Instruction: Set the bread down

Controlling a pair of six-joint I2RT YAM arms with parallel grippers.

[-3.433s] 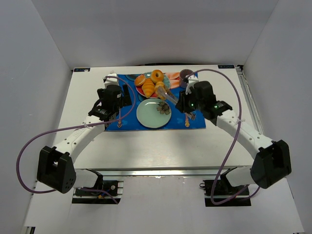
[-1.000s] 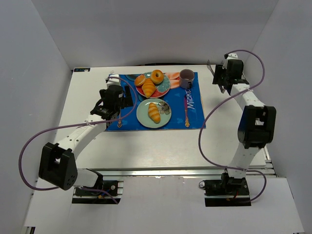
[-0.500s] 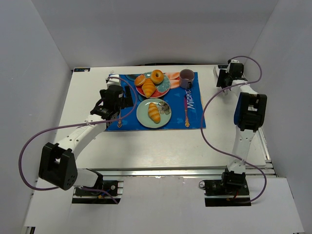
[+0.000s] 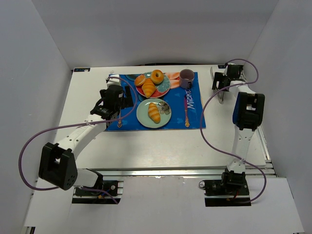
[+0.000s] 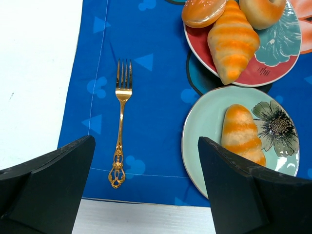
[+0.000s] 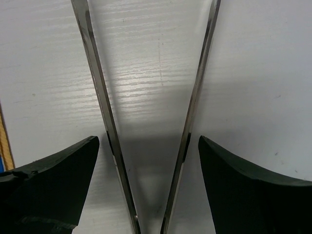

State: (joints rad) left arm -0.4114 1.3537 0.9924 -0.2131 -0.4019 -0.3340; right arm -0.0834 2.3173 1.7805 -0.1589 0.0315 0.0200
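Observation:
The bread [image 4: 154, 112], a small golden-orange croissant, lies on the light green plate [image 4: 143, 117], beside its flower print. In the left wrist view the bread [image 5: 242, 134] lies in the plate's [image 5: 204, 126] middle. My right gripper [image 4: 220, 84] is at the back right of the table, far from the bread. It stands open [image 6: 146, 146] over metal tongs [image 6: 100, 97], which lie on the white tabletop apart from both fingers. My left gripper [image 4: 117, 103] hangs open [image 5: 146, 146] over the blue mat, between the fork and the green plate.
A red plate [image 4: 163, 91] behind holds another croissant [image 4: 148, 87], a ring doughnut [image 4: 157, 76] and a bun. A purple mug [image 4: 185, 77] stands at the blue mat's [image 4: 183, 117] back right. A gold fork [image 5: 122, 122] and a knife [image 4: 186, 111] lie on the mat.
The right gripper has dropped to the table at the back right and opened, letting go of the tongs. The bread stays on the green plate. The left arm has not moved.

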